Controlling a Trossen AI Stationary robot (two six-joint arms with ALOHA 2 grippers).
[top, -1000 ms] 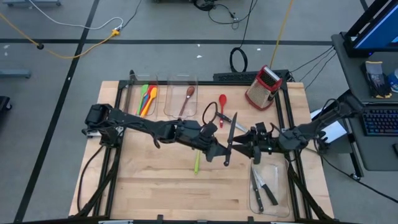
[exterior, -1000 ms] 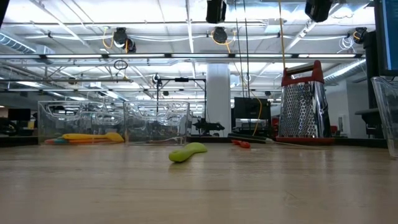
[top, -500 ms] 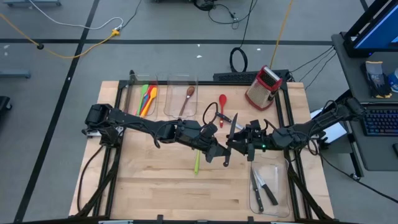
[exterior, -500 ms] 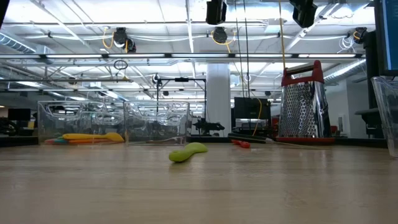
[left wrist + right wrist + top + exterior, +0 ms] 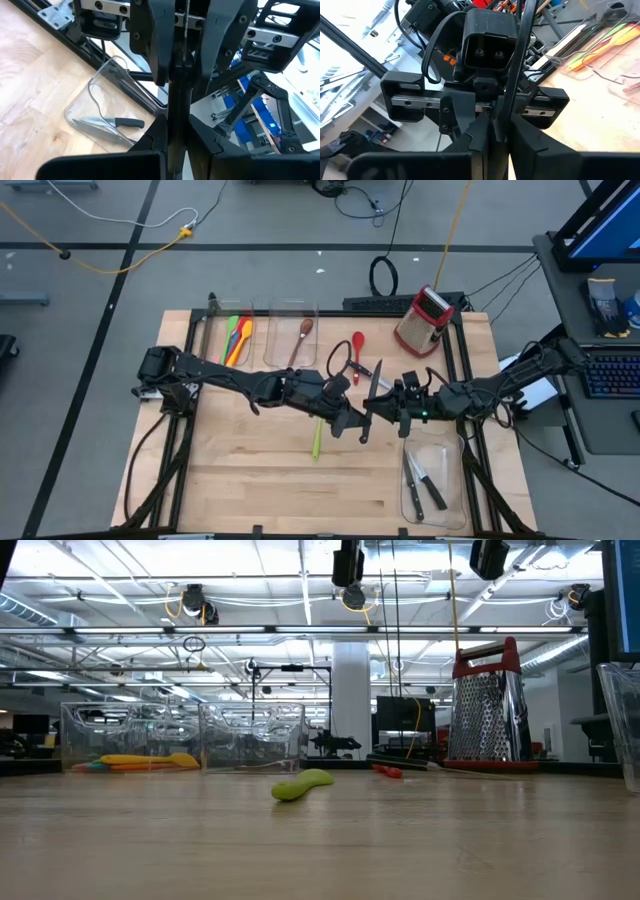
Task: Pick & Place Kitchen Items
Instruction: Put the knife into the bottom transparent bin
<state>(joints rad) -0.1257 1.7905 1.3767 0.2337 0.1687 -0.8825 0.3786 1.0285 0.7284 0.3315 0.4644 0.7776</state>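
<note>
Far left on the wooden table [image 5: 230, 470]: a clear bin [image 5: 214, 340] with green, orange and yellow utensils [image 5: 236, 340] inside. Just beside it, a second clear bin [image 5: 280, 330] holding a wooden spoon [image 5: 301, 340].

Toward the middle: a green utensil [image 5: 316, 442] flat on the bare wood, apart from both bins. Above the table and near it, the left gripper [image 5: 352, 423], clenched on the black handle of a steel knife [image 5: 370, 405] raised in the air, blade pointing to the far edge. Beyond it, a red spoon [image 5: 357, 352] lying on the table.

Directly right of the knife: the right gripper [image 5: 386, 414], facing the left one, fingers [image 5: 482, 132] pressed close on the same knife from the other side.

Farther right: a red-and-silver grater [image 5: 424, 320] upright near the far edge. At the near right, a third clear bin [image 5: 450, 480] with two black-handled knives [image 5: 422, 480] lying inside.
</note>
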